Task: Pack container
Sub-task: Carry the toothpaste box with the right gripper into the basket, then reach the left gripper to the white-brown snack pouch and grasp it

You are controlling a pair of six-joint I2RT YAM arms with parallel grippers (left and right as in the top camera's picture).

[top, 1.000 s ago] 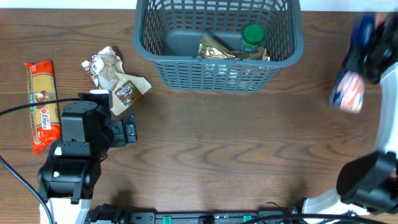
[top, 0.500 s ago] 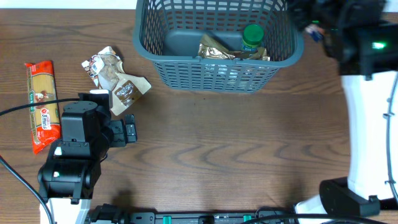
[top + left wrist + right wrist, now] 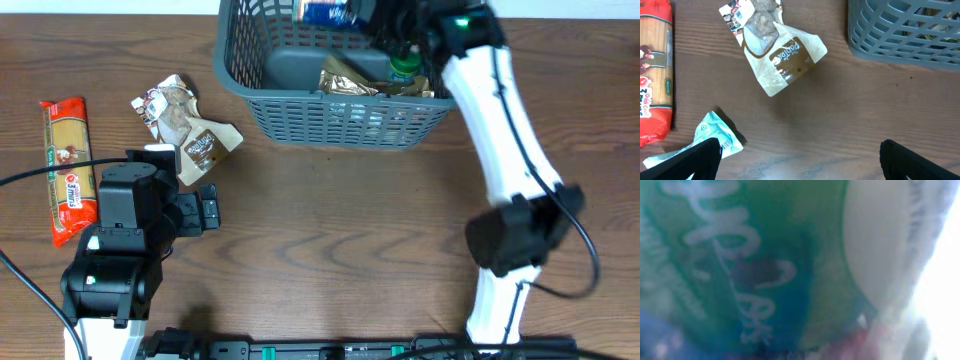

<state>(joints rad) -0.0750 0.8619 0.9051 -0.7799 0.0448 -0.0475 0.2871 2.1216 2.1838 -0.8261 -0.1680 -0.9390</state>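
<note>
The dark blue-grey slotted basket (image 3: 345, 115) stands at the back centre; its corner shows in the left wrist view (image 3: 905, 35). My right gripper (image 3: 364, 12) reaches over the basket's far side, shut on a blue packet (image 3: 325, 10). That packet fills the right wrist view (image 3: 765, 270) as a blue-green blur and hides the fingers. A green-lidded jar (image 3: 406, 58) and a gold packet (image 3: 350, 80) lie in the basket. My left gripper (image 3: 205, 210) is open and empty, well above the table (image 3: 800, 167).
On the left of the table lie a red spaghetti packet (image 3: 68, 170) and a crumpled brown-and-white pouch (image 3: 205, 148). A teal wrapper (image 3: 715, 132) lies below my left gripper. A black cable runs along the left edge.
My right arm has swung from the right edge leftward with the blue packet, to over the basket's far side. The left arm has not moved.
</note>
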